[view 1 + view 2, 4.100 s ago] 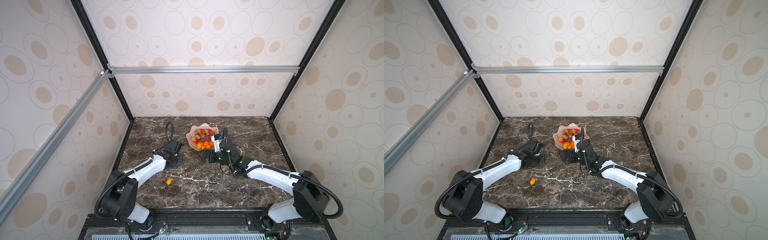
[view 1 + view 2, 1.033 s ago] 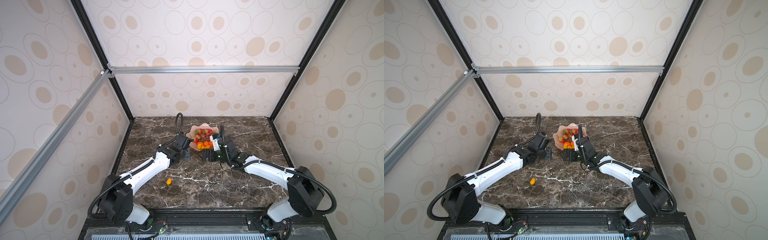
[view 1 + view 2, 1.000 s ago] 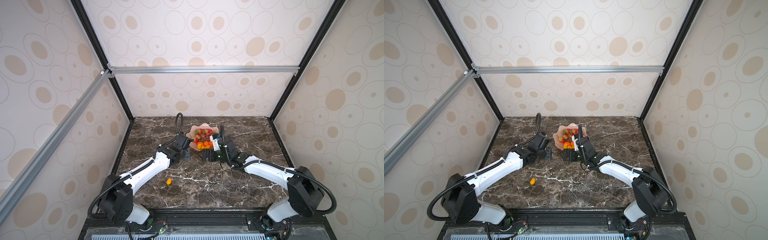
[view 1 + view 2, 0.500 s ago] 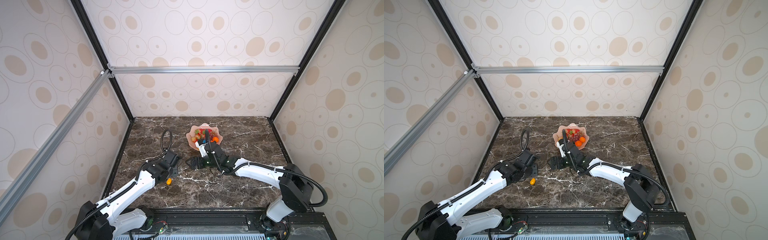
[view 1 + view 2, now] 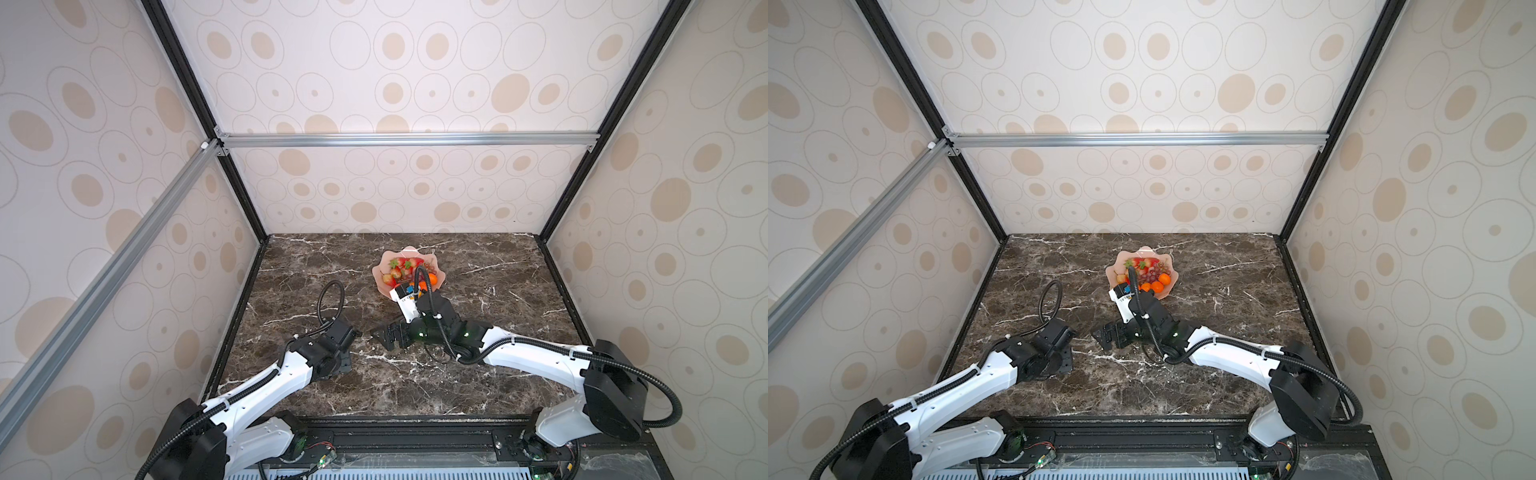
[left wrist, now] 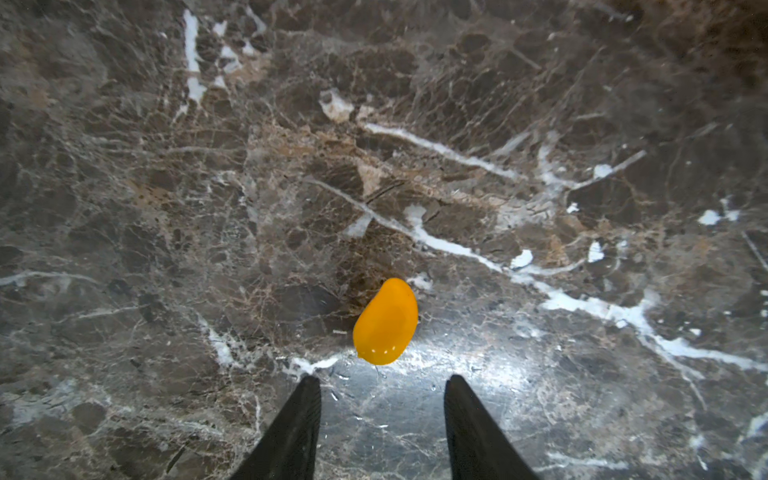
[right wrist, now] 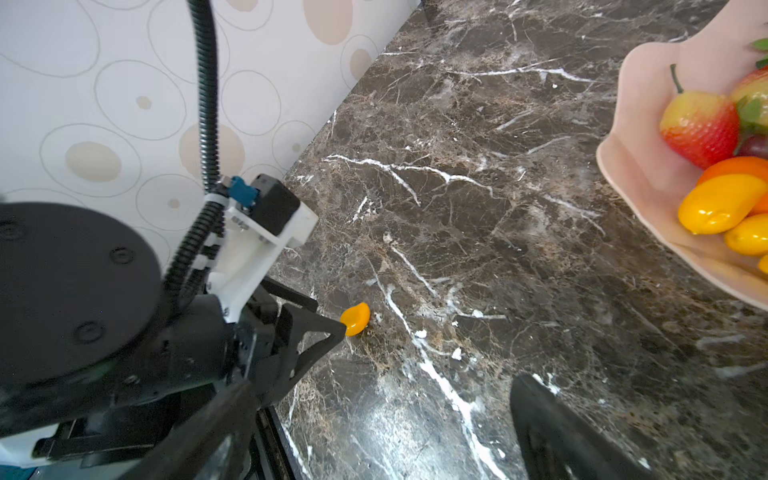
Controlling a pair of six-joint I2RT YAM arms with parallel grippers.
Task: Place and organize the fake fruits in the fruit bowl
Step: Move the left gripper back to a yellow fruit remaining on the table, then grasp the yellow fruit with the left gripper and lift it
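Hovering over desk (image 5: 498, 374): bowl (image 5: 380, 275) toward back edge, centre, full of fruits (image 5: 1158, 286). My right gripper (image 5: 379, 336) spread wide, empty, mid-desk. My left gripper (image 6: 381, 379) part spread, empty, nearer left edge, tips just short of loose yellow fruit (image 6: 385, 322) lying on desk.

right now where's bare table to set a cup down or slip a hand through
Bare marble lies between the fruit bowl and the right wall, and along the front edge. Crowded: the middle, where left tool and right tool stand near the yellow fruit.
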